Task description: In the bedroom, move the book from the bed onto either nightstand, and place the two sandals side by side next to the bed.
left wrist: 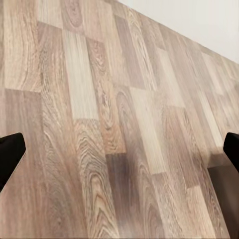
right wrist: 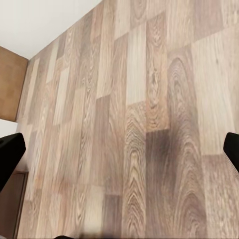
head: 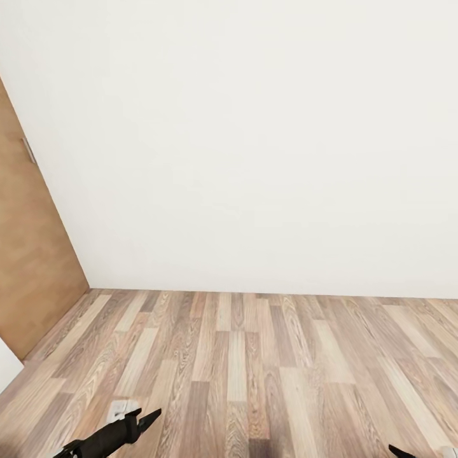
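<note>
I face a bare corner of the bedroom: a white wall (head: 254, 140) above a light wood-plank floor (head: 242, 356). The book, the bed, the nightstand and the sandals are out of view. My left gripper (head: 147, 420) pokes in at the lower left of the head view, low over the floor. In the left wrist view the left gripper (left wrist: 119, 149) is open, its black fingertips (left wrist: 10, 154) wide apart with only planks between them. The right gripper (right wrist: 119, 152) is open over bare floor too, and its tip (head: 399, 451) peeks in at the head view's lower right.
A brown wooden door (head: 32, 267) stands along the left side, meeting the white wall at the corner. A white edge (head: 7, 366) juts in below the door. Open floor stretches ahead to the wall and off to the right.
</note>
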Tool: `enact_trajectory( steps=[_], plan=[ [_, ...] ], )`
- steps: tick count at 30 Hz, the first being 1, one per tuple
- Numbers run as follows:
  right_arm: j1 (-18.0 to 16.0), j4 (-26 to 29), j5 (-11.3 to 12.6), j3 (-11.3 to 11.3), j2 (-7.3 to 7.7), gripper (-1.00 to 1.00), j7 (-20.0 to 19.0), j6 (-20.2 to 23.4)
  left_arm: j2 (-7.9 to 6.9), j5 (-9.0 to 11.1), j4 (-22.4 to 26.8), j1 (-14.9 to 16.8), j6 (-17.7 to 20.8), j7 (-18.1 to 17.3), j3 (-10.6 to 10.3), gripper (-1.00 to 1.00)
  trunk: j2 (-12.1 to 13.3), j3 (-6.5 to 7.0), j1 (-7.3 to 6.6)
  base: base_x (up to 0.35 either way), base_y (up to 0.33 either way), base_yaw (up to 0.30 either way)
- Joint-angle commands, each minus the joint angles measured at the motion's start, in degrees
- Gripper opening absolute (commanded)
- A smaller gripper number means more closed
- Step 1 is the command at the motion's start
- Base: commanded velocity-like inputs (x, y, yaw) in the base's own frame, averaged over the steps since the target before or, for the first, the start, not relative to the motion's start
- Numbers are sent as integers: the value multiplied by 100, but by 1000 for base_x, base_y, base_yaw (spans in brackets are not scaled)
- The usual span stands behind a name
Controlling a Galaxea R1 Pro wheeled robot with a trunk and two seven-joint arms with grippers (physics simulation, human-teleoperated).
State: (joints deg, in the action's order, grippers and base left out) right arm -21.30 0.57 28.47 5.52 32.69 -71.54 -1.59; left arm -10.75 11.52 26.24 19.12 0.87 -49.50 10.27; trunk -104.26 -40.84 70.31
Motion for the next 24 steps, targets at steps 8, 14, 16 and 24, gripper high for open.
enact_trajectory(
  steps=[8,14,16,24],
  plan=[
    [-5,-4,-43,45,1,100,-17,-14,2,17,-6,4,9,-29,10,100,-2,-6,3,331,0,-22],
    [-5,-4,-43,45,1,100,-18,-16,2,17,-5,4,9,-26,10,100,-2,-6,3,331,0,-197],
    [-5,-4,-43,45,1,100,-18,-15,2,17,-5,4,9,-26,10,100,-2,-6,3,331,0,-92],
    [-5,-4,-43,45,1,100,-18,-15,2,17,-5,4,9,-25,10,100,-2,-6,3,331,0,-18]
  ],
)
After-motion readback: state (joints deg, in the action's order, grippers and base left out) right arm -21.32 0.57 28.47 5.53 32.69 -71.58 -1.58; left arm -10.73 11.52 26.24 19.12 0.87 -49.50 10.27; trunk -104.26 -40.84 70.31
